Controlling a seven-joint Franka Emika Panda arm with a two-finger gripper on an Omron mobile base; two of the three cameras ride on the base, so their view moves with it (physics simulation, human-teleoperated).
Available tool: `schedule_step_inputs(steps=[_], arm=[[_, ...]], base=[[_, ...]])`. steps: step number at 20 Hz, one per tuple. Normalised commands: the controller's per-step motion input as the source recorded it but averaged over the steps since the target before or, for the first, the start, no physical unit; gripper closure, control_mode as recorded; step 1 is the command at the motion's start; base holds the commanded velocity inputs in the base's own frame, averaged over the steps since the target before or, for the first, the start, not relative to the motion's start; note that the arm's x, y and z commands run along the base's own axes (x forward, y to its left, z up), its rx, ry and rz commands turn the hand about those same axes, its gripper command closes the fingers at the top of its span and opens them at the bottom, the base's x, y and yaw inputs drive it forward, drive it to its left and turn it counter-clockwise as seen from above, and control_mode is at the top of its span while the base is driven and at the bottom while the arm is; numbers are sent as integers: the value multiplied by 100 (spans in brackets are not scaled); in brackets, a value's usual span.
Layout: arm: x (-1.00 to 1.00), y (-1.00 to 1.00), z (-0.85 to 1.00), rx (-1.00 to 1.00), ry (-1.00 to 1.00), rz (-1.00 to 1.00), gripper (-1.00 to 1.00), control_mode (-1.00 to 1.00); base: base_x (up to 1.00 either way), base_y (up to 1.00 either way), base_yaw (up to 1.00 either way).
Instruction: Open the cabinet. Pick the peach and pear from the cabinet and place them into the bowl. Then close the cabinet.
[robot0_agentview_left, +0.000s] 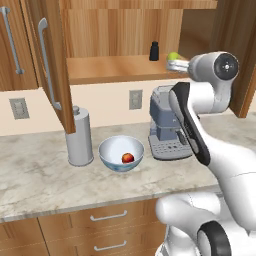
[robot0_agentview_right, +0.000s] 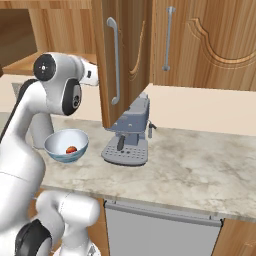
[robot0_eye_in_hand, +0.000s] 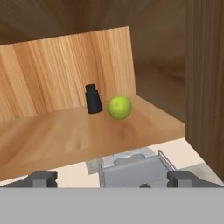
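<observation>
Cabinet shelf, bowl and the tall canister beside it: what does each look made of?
The cabinet shelf looks like wood, matte, with visible grain streaks in the hand view. The bowl, holding the peach, looks like glazed ceramic or glass: pale blue-white, with glossy highlights on its rim. The canister seems brushed metal, going by its even grey sheen, though grey plastic is possible.

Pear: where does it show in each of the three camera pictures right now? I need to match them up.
Left base view: the pear sits on the open cabinet shelf, upper right, beside the small dark bottle, just ahead of the gripper.
Right base view: I cannot find it; arm and door cover the shelf.
Hand view: centre, right of the bottle, on the shelf.
Shared landmark: the coffee machine below the shelf.
</observation>
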Motion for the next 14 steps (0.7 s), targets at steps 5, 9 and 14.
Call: schedule_step_inputs(steps=[5, 9, 14], arm=[[86, -7, 15, 0, 8, 0, -100, -100], [50, -6, 0, 0, 6, 0, -100, -100], [2, 0, 0, 0, 3, 0, -100, -100]], base=[[0, 0, 0], [0, 0, 0], [0, 0, 0]])
